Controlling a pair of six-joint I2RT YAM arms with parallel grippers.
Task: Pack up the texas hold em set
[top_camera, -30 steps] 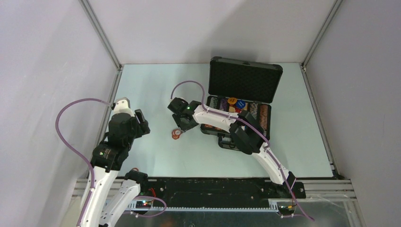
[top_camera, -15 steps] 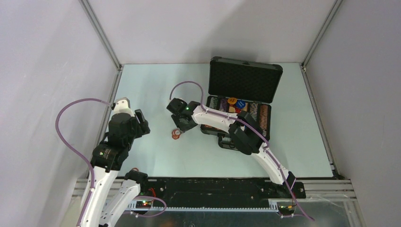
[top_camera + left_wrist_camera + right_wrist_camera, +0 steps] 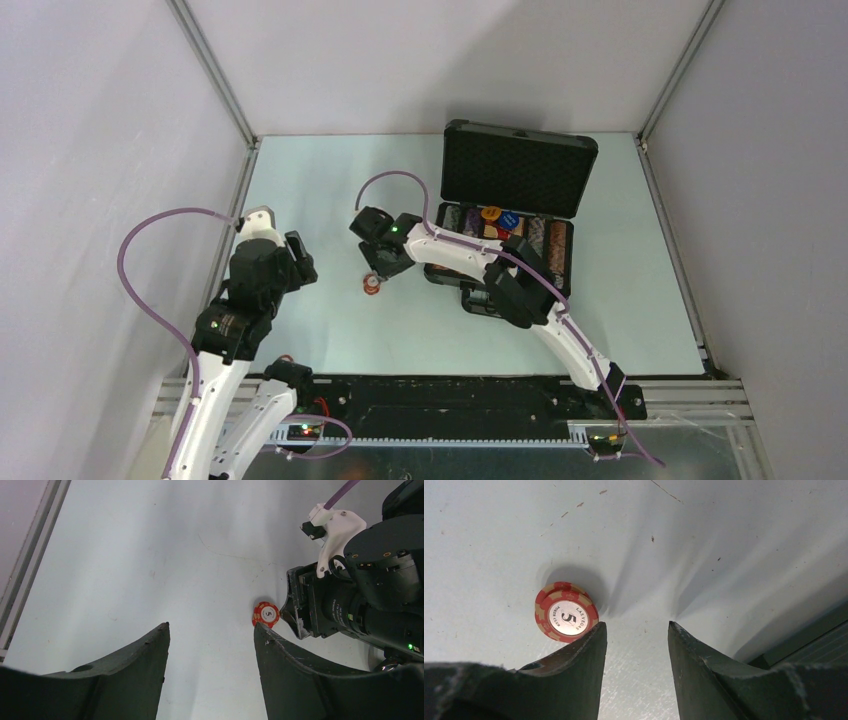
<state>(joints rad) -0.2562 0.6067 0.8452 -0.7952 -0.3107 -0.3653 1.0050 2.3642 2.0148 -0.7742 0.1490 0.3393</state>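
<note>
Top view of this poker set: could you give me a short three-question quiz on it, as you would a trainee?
1. True or false: the case has its lid shut.
2. Which number is printed on the loose chip? A: 5. B: 25. C: 100.
3. Fill in: the ___ claw hovers right beside the chip.

Key:
1. False, the lid stands open.
2. A.
3. The right claw, open, with the chip just outside its fingers.
</note>
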